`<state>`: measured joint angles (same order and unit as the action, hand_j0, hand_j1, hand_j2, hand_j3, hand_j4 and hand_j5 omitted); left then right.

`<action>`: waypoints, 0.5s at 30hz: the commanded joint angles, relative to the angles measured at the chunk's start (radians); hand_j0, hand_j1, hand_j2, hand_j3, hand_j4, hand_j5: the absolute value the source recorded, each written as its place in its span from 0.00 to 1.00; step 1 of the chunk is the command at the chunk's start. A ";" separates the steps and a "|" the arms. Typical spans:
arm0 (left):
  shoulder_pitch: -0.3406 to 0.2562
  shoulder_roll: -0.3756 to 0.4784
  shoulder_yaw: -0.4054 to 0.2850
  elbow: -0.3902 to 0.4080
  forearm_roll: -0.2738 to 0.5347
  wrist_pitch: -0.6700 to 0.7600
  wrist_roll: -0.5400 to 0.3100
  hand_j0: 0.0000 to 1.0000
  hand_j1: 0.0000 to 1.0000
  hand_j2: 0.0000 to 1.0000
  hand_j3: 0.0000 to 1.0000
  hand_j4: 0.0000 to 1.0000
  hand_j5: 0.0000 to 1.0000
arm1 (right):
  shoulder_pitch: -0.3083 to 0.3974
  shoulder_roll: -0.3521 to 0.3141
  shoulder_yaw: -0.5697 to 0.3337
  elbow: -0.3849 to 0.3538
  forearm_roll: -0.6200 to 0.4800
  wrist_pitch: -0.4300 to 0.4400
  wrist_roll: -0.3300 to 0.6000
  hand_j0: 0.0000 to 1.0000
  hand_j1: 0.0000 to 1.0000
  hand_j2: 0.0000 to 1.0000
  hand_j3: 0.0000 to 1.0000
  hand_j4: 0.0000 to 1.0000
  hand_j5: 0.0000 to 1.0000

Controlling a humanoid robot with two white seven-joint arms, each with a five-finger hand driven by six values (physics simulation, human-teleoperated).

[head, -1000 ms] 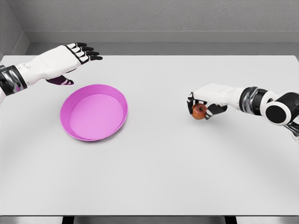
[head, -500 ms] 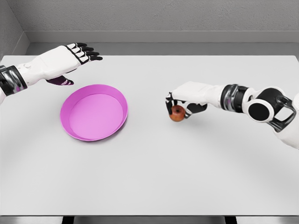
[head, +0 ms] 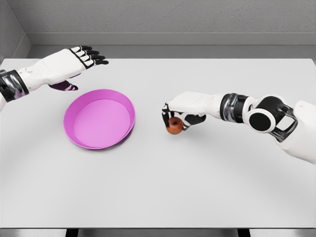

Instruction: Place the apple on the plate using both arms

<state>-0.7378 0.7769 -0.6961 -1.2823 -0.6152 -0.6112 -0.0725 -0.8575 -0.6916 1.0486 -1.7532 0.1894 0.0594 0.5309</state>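
A small red apple [head: 173, 125] hangs just above the white table, gripped from above by my right hand [head: 174, 117], whose fingers curl around it. It is to the right of the pink plate [head: 99, 118], about a hand's width from the plate's rim. My left hand [head: 79, 61] hovers beyond the plate's far left edge with its fingers stretched out and holding nothing.
The white table [head: 158, 187] stretches wide around the plate and apple. A grey wall runs along its far edge.
My right hand has carried the apple leftward across the table toward the plate. The left arm and plate have stayed still.
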 commanded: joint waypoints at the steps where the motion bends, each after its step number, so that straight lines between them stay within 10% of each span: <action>1: 0.000 0.001 0.001 0.000 0.006 0.000 0.000 1.00 1.00 1.00 1.00 1.00 1.00 | 0.000 0.001 0.001 0.000 -0.002 0.016 -0.003 0.98 0.98 0.98 0.98 0.98 0.98; 8: 0.000 0.001 0.001 0.000 0.006 0.000 0.002 1.00 1.00 1.00 1.00 1.00 1.00 | 0.000 -0.014 -0.009 0.000 -0.001 0.017 -0.003 1.00 1.00 1.00 1.00 1.00 1.00; 15: 0.000 0.001 0.001 -0.002 0.006 0.000 0.000 1.00 1.00 1.00 1.00 1.00 1.00 | 0.025 -0.354 -0.263 0.006 -0.002 0.005 -0.006 1.00 1.00 1.00 1.00 1.00 1.00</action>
<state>-0.7379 0.7768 -0.6960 -1.2833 -0.6155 -0.6113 -0.0723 -0.8103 -0.9444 0.8494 -1.7488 0.1875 0.0669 0.5261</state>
